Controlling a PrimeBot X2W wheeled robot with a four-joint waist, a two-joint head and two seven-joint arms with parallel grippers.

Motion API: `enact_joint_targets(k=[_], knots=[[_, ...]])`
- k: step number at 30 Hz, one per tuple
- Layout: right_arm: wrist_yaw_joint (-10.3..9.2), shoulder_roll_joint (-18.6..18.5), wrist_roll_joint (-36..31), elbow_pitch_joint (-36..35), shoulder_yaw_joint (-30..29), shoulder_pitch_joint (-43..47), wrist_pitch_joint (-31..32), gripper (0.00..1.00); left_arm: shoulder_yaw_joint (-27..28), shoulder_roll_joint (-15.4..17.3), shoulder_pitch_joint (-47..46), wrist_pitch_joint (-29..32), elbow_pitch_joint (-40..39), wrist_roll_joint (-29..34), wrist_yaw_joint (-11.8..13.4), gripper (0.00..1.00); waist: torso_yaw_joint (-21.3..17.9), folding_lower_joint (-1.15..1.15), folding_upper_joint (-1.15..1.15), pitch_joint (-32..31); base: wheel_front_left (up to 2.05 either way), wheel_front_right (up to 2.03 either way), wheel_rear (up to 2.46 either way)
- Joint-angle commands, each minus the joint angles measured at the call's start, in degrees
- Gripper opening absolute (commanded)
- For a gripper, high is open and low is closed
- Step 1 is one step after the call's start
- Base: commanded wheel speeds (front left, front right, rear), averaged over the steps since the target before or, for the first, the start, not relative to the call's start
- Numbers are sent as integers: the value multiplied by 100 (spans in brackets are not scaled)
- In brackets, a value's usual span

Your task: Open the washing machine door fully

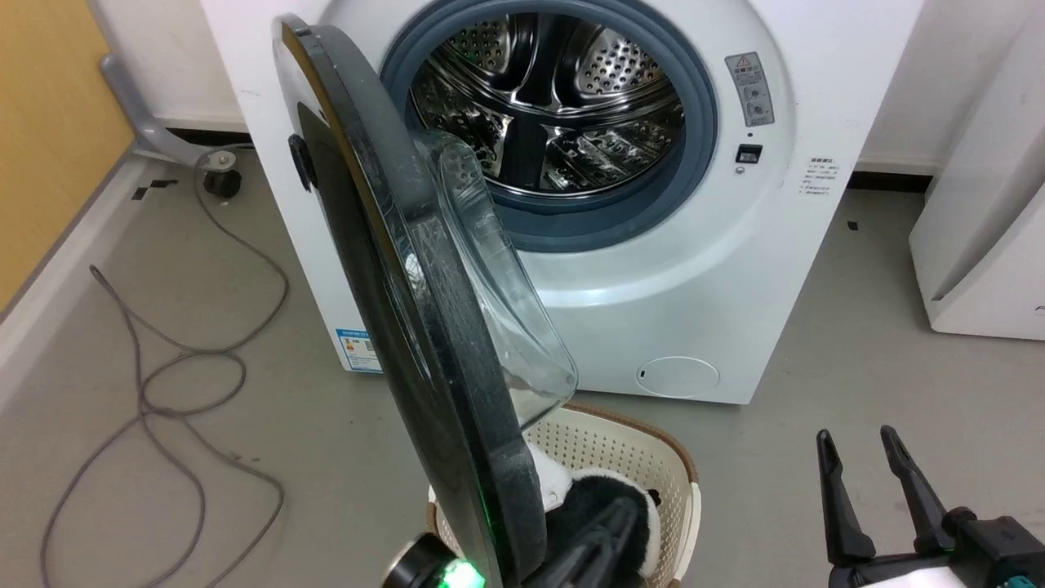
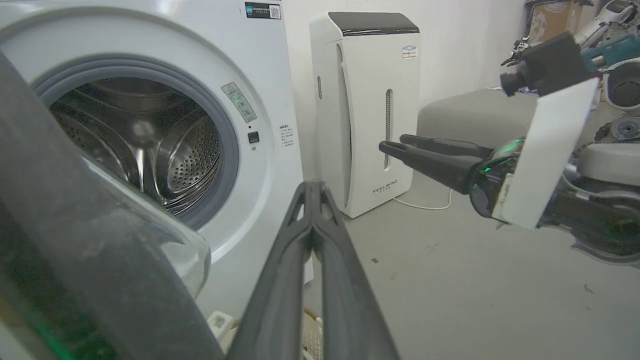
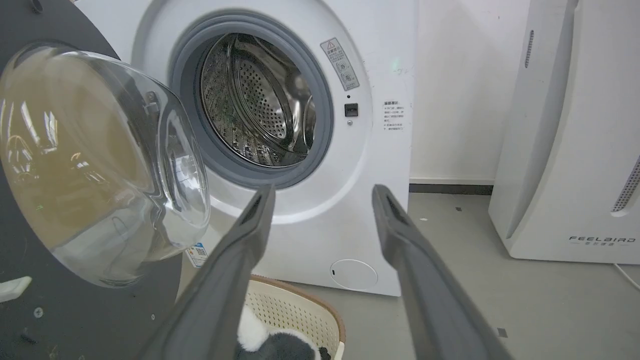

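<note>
The large round glossy black washing machine door (image 1: 392, 327) stood half-open, hinged at the left of the big white front-loading washing machine (image 1: 735, 269). The left gripper (image 2: 312, 187) was pinched together, empty, beside the door's inner face. The right gripper (image 1: 856, 434) gaped wide, holding nothing.

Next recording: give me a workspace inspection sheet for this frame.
Surface: grey floor.
Job's things: washing machine door swung out about halfway; washing machine drum exposed.
Clutter: cream basket holding black-and-white plush toy, below the door.
Grippers: left gripper shut beside door's inner side, contact unclear; right gripper open, empty.
Cables: grey cable looped on floor, left of machine.
Surroundings: white air purifier right; yellow wall panel left.
</note>
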Motion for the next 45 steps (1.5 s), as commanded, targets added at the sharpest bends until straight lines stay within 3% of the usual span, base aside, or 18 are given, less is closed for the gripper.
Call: enact_joint_targets(k=[1,13,31,39,45], knots=[[5,19,22,17,-16,19,-25,100,65,5,35,-25,65,-54,50,0,18,0,0,16,0,0,0],[5,19,18,74,-89,-2,-25,100,386,-70,-122,-25,576,-256,173,0,408,0,0,119,0,0,0],[5,19,133,121,-89,32,-25,100,473,9,145,-25,497,-251,150,0,1824,0,0,103,0,0,0],[5,19,105,127,-58,-51,-25,100,818,38,119,-25,470,-325,300,0,2401,0,0,208,0,0,0],[5,19,37,173,60,-194,-25,100,1242,103,132,-25,401,-408,484,0,2454,0,0,337,0,0,0]])
